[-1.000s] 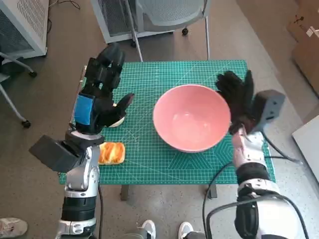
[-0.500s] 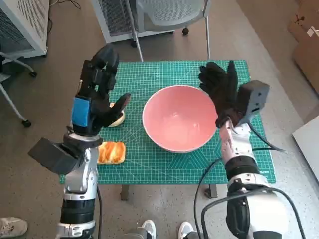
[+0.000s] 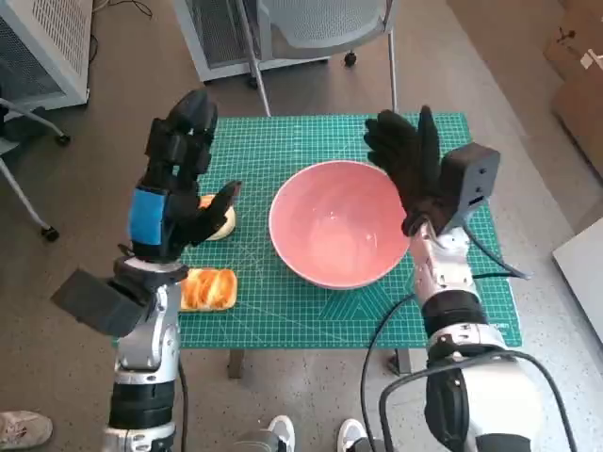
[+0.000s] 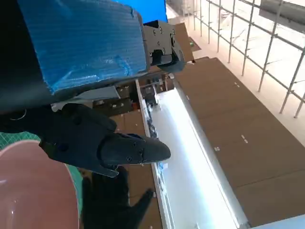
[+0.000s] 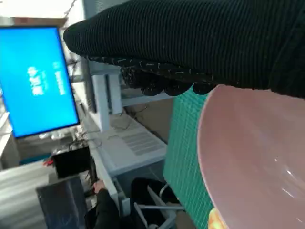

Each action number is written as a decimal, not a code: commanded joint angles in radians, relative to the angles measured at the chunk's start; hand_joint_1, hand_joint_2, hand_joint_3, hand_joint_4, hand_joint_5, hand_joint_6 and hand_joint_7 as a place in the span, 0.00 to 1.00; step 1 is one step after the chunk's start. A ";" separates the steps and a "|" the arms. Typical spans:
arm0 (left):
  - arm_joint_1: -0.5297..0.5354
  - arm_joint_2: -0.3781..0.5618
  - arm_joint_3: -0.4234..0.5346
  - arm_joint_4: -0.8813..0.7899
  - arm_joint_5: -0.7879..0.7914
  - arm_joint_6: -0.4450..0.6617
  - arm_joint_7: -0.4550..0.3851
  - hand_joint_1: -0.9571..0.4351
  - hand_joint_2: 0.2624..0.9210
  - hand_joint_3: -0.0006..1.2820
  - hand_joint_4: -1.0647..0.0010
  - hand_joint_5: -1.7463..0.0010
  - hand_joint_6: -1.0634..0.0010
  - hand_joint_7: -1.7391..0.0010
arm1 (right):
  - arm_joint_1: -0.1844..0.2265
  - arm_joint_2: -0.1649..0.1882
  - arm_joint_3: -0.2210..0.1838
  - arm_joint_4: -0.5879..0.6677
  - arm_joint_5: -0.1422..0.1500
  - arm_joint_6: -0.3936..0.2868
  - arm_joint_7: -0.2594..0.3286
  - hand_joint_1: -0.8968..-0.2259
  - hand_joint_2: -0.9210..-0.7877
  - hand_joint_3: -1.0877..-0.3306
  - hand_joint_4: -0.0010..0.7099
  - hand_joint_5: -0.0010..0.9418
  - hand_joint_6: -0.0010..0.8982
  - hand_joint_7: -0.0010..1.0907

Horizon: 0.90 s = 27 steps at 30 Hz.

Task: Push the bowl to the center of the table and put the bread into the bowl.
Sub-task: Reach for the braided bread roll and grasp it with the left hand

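Observation:
A big pink bowl [image 3: 337,224] stands near the middle of the green mat [image 3: 283,311]; its rim also shows in the left wrist view [image 4: 33,191] and the right wrist view [image 5: 257,157]. My gloved right hand [image 3: 407,162] is upright and spread, its palm against the bowl's right rim. An orange-brown bread [image 3: 209,289] lies near the mat's front left edge, below my left forearm. A second pale bread [image 3: 219,223] lies behind my left hand [image 3: 174,184], which is raised above the mat's left side with its fingers apart, holding nothing.
A grey chair [image 3: 320,28] stands behind the table. White cabinets [image 3: 42,47] are at the far left and cardboard boxes [image 3: 579,75] at the far right. A person's shoes [image 3: 311,435] show by the table's front edge. A blue screen [image 5: 35,78] glows in the right wrist view.
The bowl has slid left across the mat with my right hand against its right rim; in the last half second it hardly moved. My left hand shifted slightly left.

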 commanded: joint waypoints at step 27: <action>0.164 0.378 0.109 -0.421 0.170 0.237 -0.122 0.33 0.83 0.06 0.93 1.00 1.00 0.74 | 0.095 -0.076 -0.032 -0.356 0.239 -0.406 0.434 0.40 0.00 0.47 0.44 0.02 0.50 0.04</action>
